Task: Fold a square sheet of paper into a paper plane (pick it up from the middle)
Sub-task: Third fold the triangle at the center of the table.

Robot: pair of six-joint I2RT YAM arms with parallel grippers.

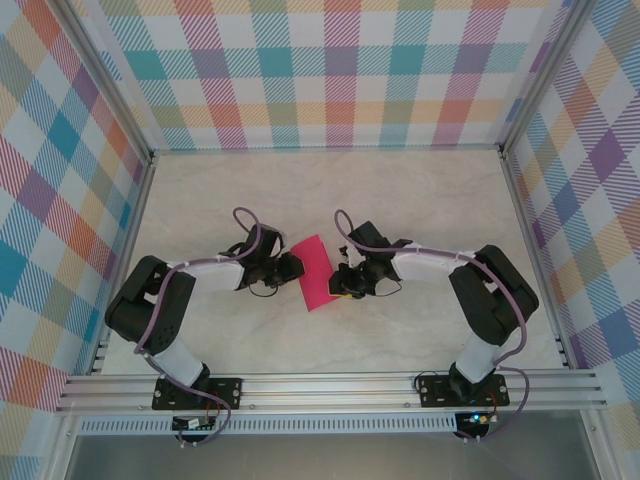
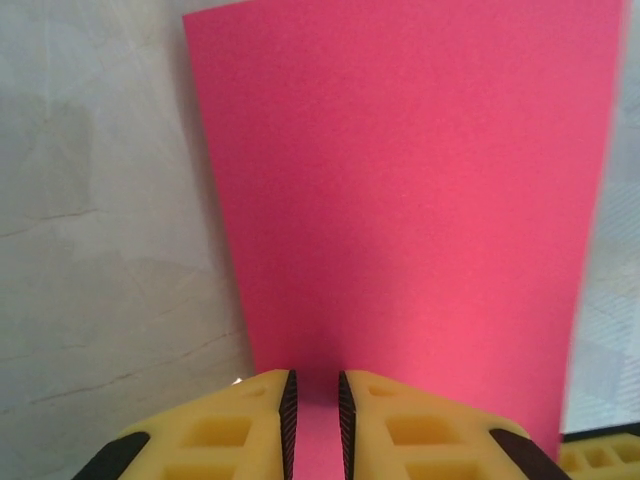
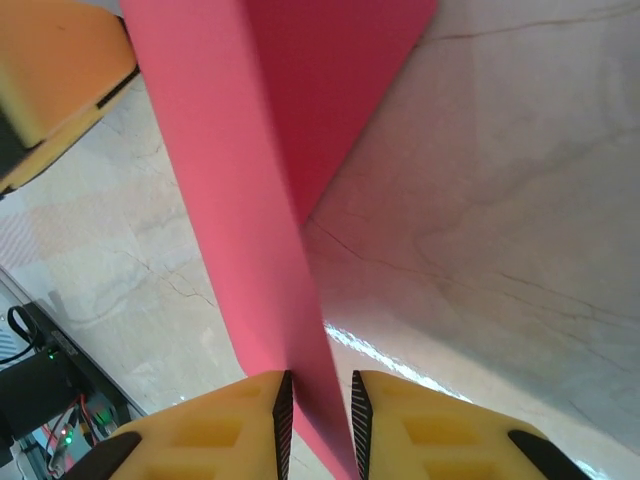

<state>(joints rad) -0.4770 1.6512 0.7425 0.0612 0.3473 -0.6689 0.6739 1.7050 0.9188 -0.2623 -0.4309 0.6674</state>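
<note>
Top view: square sheet of paper [image 1: 315, 272], folded to a narrow pink strip, lies mid-table [image 1: 400, 200] between left gripper [image 1: 292, 268] and right gripper [image 1: 342, 282], both at its edges.

Left wrist: left gripper [image 2: 314, 425] jaws nearly together over sheet [image 2: 400, 180]; pink shows in gap, grip cannot be told.

Right wrist: right gripper [image 3: 318, 430] jaws narrowly parted, raised pink flap [image 3: 250, 200] running between pads; pinch uncertain.
</note>
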